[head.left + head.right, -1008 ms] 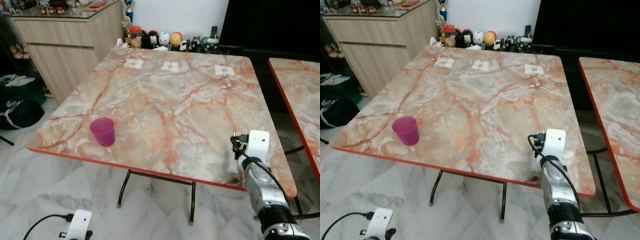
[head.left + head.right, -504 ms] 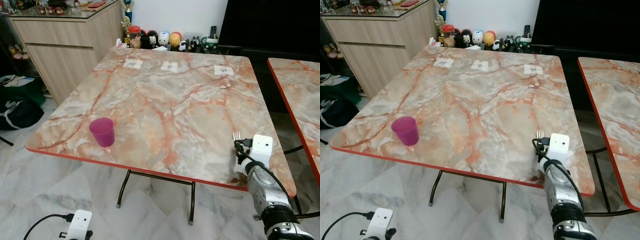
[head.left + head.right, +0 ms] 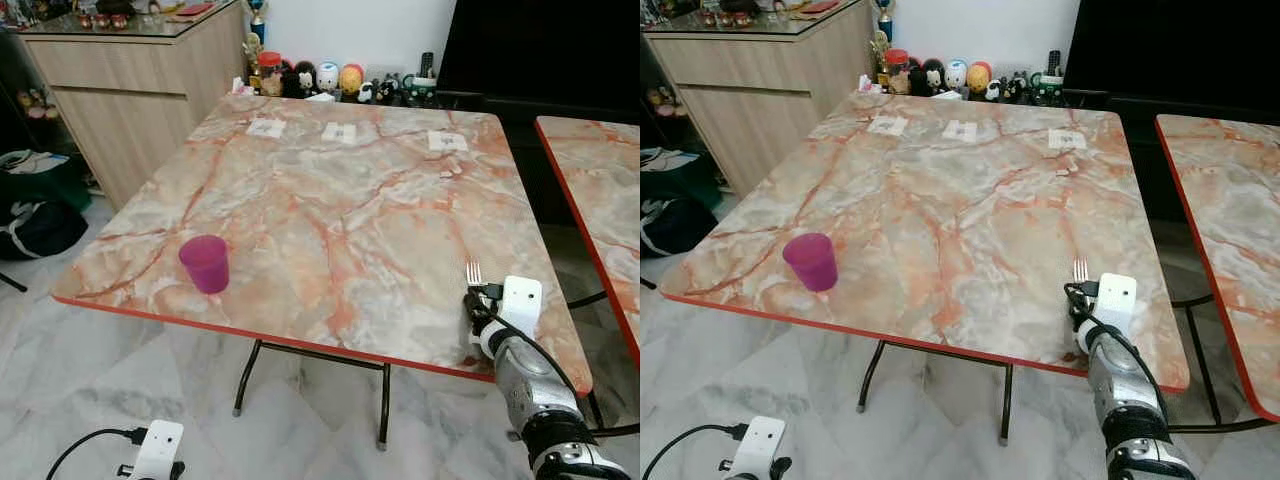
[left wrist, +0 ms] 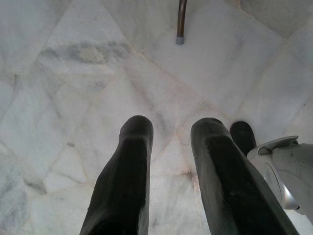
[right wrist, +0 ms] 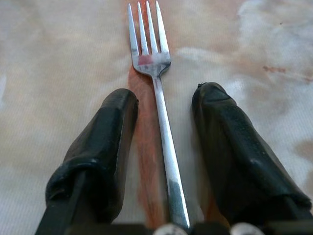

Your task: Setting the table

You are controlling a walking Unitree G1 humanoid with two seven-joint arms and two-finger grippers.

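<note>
A silver fork [image 5: 149, 58] lies flat on the marble table [image 3: 340, 190] near its front right edge, tines pointing away from me. My right gripper [image 5: 165, 93] rests low over the table, open, with one black finger on each side of the fork's handle and a gap to both. In the eye views the fork's tines [image 3: 473, 270] stick out just beyond the right wrist [image 3: 520, 300]. A purple cup [image 3: 205, 263] stands upright near the front left edge. My left gripper [image 4: 173, 125] hangs open over the floor.
Paper slips [image 3: 340, 131] lie at the table's far side, with small figurines [image 3: 330, 78] behind them. A wooden sideboard [image 3: 130, 90] stands to the left and a second marble table [image 3: 600, 190] to the right. A table leg's foot [image 4: 180, 39] stands on the marble floor.
My right wrist has sunk and drawn back slightly toward the table's front edge, so more of the fork's tines show ahead of it. The cup and left arm have not moved.
</note>
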